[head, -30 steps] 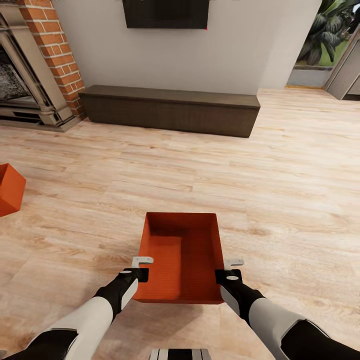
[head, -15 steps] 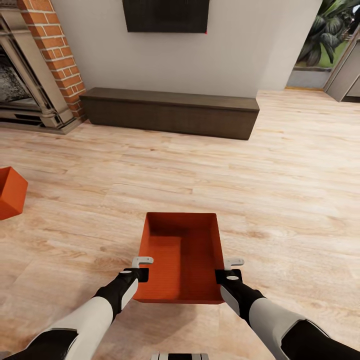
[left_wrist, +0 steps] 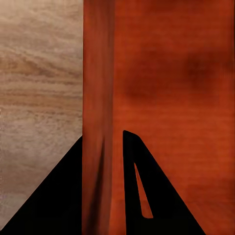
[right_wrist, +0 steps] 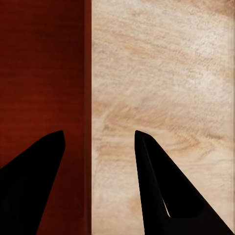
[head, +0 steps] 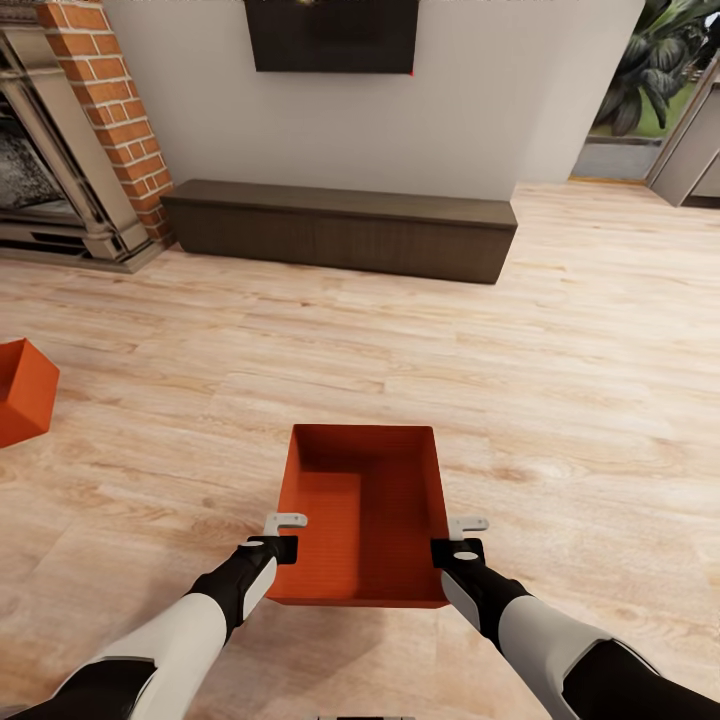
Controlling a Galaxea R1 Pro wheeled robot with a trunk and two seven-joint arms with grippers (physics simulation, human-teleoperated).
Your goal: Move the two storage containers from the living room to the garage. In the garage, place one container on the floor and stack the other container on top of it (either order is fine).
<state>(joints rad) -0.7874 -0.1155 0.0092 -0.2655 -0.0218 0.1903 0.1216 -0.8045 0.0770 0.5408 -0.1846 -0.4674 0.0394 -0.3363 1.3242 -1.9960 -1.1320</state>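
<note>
An orange bin (head: 365, 510) hangs above the wood floor (head: 560, 380) of the living room, well short of the dark bench (head: 340, 225). The left tool (head: 283, 536) and right tool (head: 462, 538) each straddle a side wall, pinching it so the load stays level. The second bin (head: 22, 390) sits on the floor, far to the held bin's left.

— What sort of room?
— Light wood plank floor (head: 560, 330), plain grey-white wall (head: 480, 90), black wall-mounted TV (head: 332, 35) above a long dark brown low bench (head: 340, 225).
— And left?
— A red brick fireplace (head: 100, 110).
</note>
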